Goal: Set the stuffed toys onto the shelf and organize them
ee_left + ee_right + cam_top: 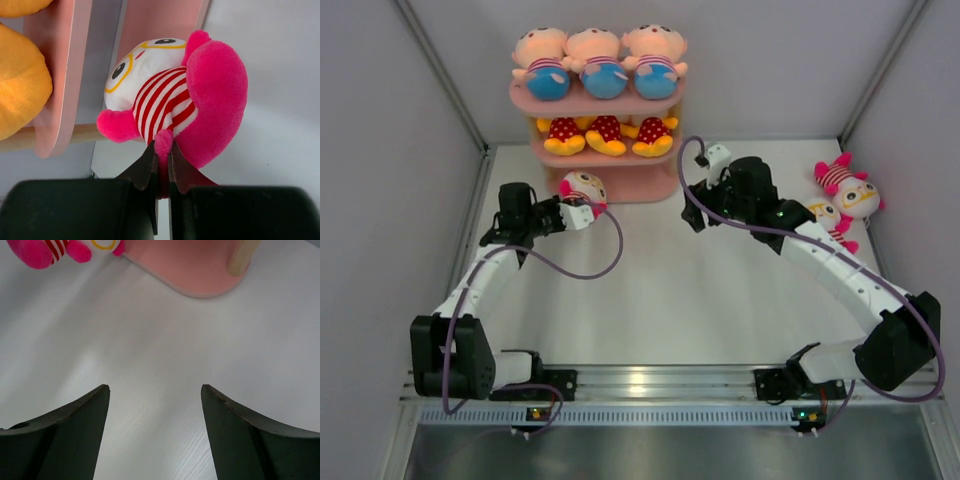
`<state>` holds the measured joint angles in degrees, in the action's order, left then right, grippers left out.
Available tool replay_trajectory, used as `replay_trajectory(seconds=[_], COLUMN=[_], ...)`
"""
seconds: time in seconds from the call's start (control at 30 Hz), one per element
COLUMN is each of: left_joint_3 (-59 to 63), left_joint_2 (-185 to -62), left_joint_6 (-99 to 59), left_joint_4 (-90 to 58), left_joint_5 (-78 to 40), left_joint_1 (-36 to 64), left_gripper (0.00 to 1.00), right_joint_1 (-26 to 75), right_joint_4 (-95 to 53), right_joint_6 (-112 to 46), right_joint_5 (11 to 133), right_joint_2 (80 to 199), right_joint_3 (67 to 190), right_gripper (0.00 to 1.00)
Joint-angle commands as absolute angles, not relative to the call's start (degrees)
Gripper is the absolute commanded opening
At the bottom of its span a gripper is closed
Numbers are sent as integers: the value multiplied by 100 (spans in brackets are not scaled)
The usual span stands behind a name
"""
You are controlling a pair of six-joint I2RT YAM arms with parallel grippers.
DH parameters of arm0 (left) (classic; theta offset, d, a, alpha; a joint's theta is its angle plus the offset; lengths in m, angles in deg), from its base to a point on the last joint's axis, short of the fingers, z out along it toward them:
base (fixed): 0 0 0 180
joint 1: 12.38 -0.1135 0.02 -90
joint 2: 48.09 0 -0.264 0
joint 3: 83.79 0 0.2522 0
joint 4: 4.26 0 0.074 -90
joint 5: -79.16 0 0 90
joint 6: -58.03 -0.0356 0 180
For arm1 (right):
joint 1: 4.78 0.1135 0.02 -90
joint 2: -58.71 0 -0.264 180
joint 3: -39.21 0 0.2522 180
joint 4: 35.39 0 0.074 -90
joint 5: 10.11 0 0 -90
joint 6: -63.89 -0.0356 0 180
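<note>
The pink three-tier shelf [665,102] stands at the back. Three peach-headed dolls in blue pants [604,62] sit on its top board. Three yellow-orange toys with red dotted bodies [607,133] sit on the middle board. My left gripper [589,206] is shut on a pink limb of a white-faced, pink-striped toy [583,187], held at the left end of the bottom board. In the left wrist view the gripper [162,150] pinches that toy [200,95] beside the shelf boards [55,75]. My right gripper [693,206] is open and empty, right of the shelf.
Two more pink-striped toys [851,190] [830,219] lie at the right wall, behind my right arm. The right wrist view shows my open gripper [155,387] over bare table, with the bottom board [190,265], a wooden post [242,255] and the held toy [40,250] ahead.
</note>
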<state>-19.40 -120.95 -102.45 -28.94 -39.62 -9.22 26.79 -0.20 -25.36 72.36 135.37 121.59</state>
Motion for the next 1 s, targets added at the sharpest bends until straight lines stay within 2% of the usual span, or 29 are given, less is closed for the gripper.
replay_trajectory(seconds=[0.0,0.2,0.67,0.97], left_joint_3=[-2177,-2038,-1528,-1237], left_joint_2=[-12270,-12929,-14318,-14574], left_joint_6=[-9466,-8498,-8243,-7908], left_joint_4=[-806,-194,545,536], left_joint_5=[-3670,-3475,-3299,-2825], left_joint_1=[-904,-904,-887,-737], left_gripper=[0,0,0,0], right_joint_1=[2572,2510,2106,1930], right_joint_4=[-230,-177,-80,-142], right_joint_6=[-2427,-2374,-2251,-2207], right_joint_5=[7286,7347,7259,7198], right_joint_2=[13570,13587,14027,14115], right_joint_3=[12170,12170,12583,12618], right_gripper=[74,74,74,74])
